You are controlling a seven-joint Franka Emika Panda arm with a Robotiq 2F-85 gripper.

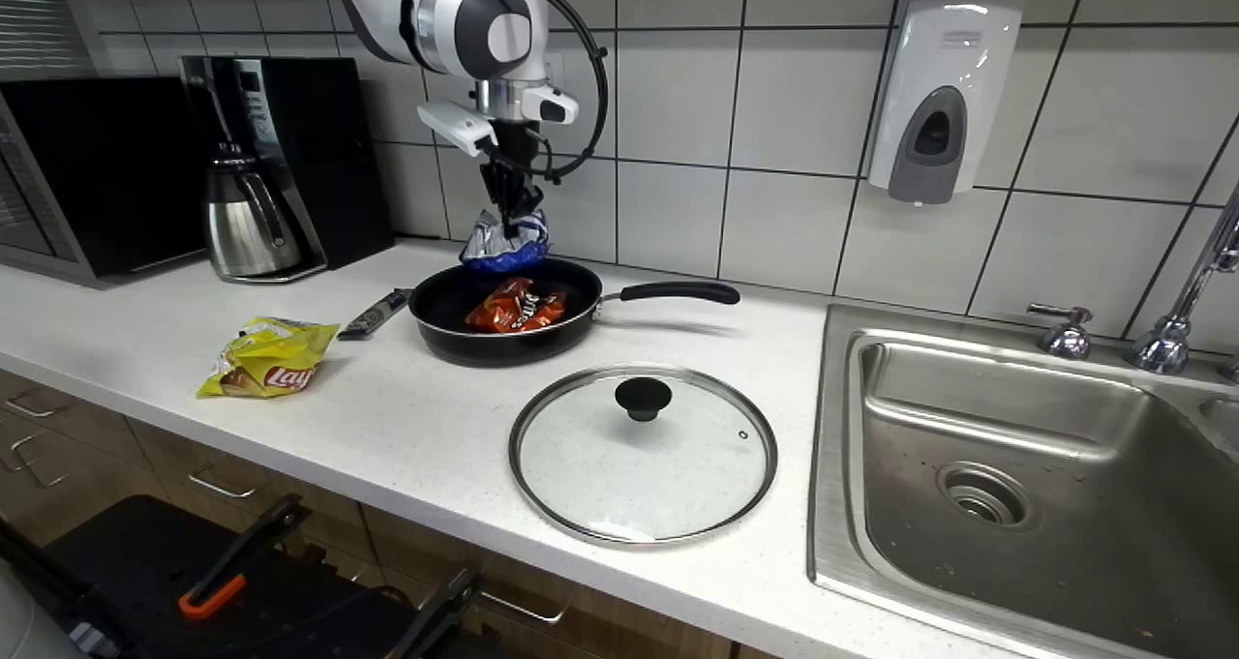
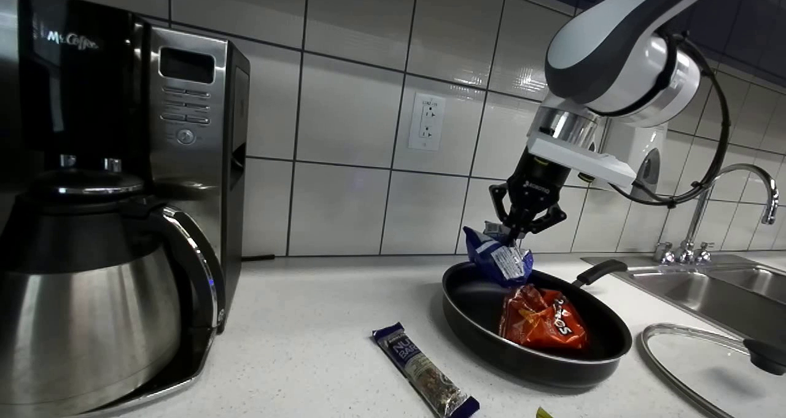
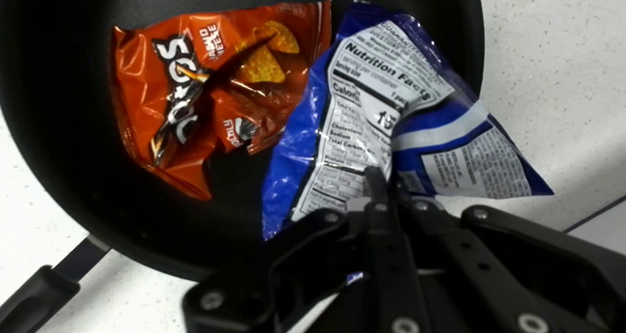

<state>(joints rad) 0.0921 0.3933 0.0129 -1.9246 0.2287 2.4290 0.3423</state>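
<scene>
My gripper (image 3: 390, 184) is shut on a crumpled blue chip bag (image 3: 305, 142), pinching its middle so that the foil folds on both sides of the fingers. In both exterior views the blue bag (image 2: 500, 261) hangs over the back part of a black frying pan (image 2: 476, 329). Inside the pan lies an orange-red Doritos bag (image 2: 540, 323), in front of the blue one. Seen from the wrist, the Doritos bag (image 3: 146, 78) is left of the blue bag, whose right corner reaches past the pan's rim. Whether the blue bag touches the pan is hard to tell.
A glass lid (image 1: 644, 475) lies on the counter before the pan, whose handle (image 1: 678, 292) points toward the sink (image 1: 837, 446). A nut bar (image 2: 424, 372) and a yellow Lay's bag (image 1: 271, 357) rest beside the pan. A coffee maker (image 2: 190, 221) stands near the tiled wall.
</scene>
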